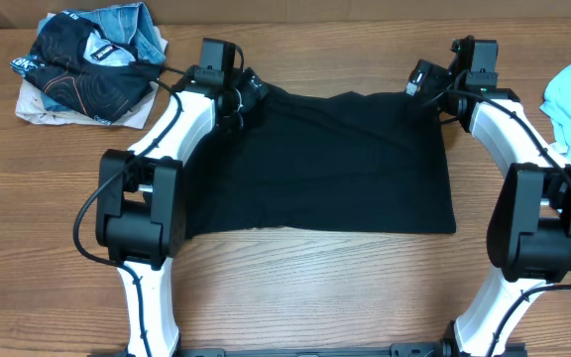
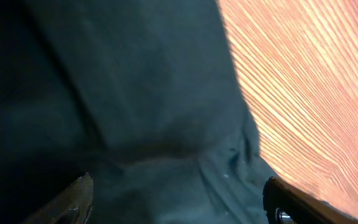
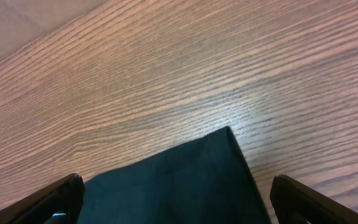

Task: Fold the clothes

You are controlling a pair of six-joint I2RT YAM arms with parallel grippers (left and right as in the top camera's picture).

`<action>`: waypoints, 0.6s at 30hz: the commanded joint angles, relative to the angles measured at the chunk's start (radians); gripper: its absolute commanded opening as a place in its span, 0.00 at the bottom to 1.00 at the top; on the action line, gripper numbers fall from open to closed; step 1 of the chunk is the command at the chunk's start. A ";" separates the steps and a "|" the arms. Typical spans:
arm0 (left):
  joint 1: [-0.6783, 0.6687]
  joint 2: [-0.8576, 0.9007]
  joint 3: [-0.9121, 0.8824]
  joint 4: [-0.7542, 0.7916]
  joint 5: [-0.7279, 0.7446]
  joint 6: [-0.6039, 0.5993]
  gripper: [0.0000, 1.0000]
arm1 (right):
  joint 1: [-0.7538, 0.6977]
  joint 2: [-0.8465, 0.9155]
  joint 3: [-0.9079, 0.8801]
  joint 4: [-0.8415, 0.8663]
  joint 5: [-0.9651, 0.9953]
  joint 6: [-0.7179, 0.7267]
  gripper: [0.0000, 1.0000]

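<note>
Reaching with left fingers (image 2: 73, 199) spread wide, holding nothing, at the far left corner of a big black cloth shirt (image 1: 325, 164) lying flat on the brown wooden bench (image 1: 315, 278). Same with right fingers (image 3: 303, 199) at its far right corner.

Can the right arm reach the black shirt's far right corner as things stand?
Probably yes: the right pincer hangs open just over that corner of the black shirt, with only bare table beyond it.

Black shirt (image 2: 104, 93) close up, wood table (image 2: 316, 93) at right, tool fingertips (image 2: 73, 202) wide apart
</note>
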 commanded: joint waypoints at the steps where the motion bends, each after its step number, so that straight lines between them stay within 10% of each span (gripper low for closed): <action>1: 0.009 -0.004 0.015 0.000 -0.040 -0.036 0.90 | -0.007 0.032 0.017 0.011 0.016 -0.014 1.00; 14: 0.012 -0.004 0.015 0.044 -0.060 -0.038 0.58 | -0.007 0.057 0.017 0.060 0.016 -0.014 1.00; 18: 0.012 -0.004 0.015 0.044 -0.060 -0.045 0.63 | -0.007 0.057 0.017 0.062 0.016 -0.014 1.00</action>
